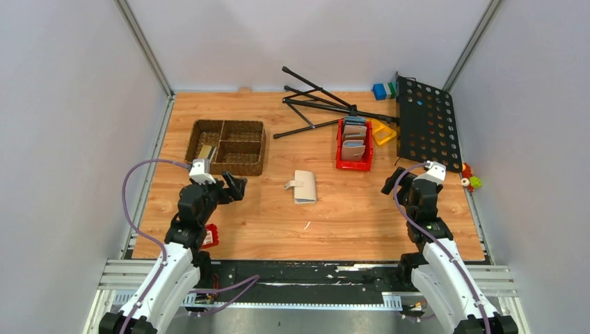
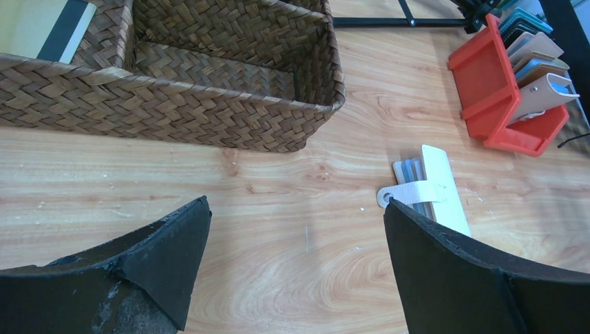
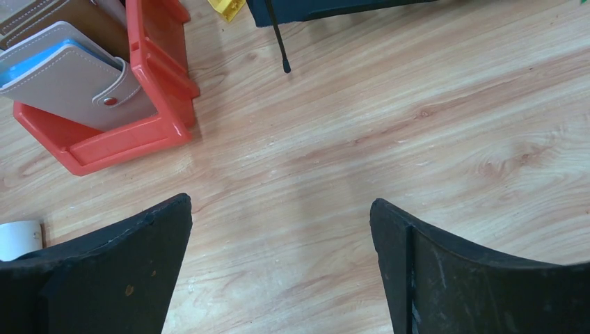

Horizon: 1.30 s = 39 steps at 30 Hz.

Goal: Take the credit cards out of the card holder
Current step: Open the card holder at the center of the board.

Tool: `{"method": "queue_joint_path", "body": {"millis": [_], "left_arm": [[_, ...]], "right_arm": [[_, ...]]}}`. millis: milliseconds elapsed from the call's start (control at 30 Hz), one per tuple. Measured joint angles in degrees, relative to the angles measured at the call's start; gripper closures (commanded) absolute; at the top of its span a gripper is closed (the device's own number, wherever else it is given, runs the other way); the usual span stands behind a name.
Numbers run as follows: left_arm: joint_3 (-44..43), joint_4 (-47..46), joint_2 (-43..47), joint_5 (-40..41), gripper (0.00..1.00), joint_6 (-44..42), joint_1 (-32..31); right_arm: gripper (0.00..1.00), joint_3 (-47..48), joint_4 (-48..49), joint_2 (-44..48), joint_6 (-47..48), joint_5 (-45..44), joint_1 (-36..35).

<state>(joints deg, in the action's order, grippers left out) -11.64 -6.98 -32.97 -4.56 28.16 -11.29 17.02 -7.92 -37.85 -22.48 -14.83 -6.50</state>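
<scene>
As neither arm has anything in hand, the job looks to me at its very start. The card holder (image 1: 304,186) lies flat on the table (image 1: 334,223), approx. in the middle, between the two arms and apart from both. It seems folded shut, w/ its strap tab (image 1: 289,184) sticking out toward the left side. In the left wrist view some blue-grey edges show at its side, but I cannot tell if they are pockets or the credit cards.

The left gripper (image 1: 233,188) hangs well above the table and points toward the holder, jaws spread wide and released. I think it is placed so to reach the strap side. The right gripper (image 1: 393,179) is also wide open and grasps nothing. It waits on the other side, maybe ready to pin the holder while the other arm opens it.

Around: a woven basket (image 1: 259,147) w/ compartments stands just behind the left gripper. In its near-left compartment lies sth. flat, pale and dark, perhaps cards. A red bin (image 1: 341,149) w/ other wallets (image 1: 353,147) stands behind the holder, and a folded black music stand (image 1: 426,122) lies at the back right. Nothing lies between the grippers and the holder, so the way is free. Only the basket corner is close to the left arm's path.
</scene>
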Motion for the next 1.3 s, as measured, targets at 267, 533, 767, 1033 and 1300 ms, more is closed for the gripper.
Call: {"method": "queue_joint_path", "body": {"millis": [267, 533, 767, 1033, 1300], "left_arm": [[0.59, 0.02, 1.44, -0.11, 0.0, -0.17, 0.0], [1.42, -0.39, 1.88, -2.73, 0.0, -1.25, 0.0], [1.66, -2.25, 0.59, -5.73, 0.0, -1.66, 0.0], [1.66, -3.39, -0.55, -7.15, 0.0, -1.68, 0.0], [1.66, -3.56, -0.87, -7.45, 0.0, -1.7, 0.0]], "right_arm": [[0.0, 0.24, 0.02, 0.79, 0.02, 1.14, 0.0], [0.0, 7.45, -1.05, -8.35, 1.31, 12.37, -1.68], [0.0, 16.41, -2.73, -19.63, 2.91, 13.66, -15.78], [0.0, 27.45, -3.26, -36.41, 2.34, 8.44, -34.32], [0.0, 42.73, -7.54, -55.45, 1.07, 2.23, -44.81]]}}
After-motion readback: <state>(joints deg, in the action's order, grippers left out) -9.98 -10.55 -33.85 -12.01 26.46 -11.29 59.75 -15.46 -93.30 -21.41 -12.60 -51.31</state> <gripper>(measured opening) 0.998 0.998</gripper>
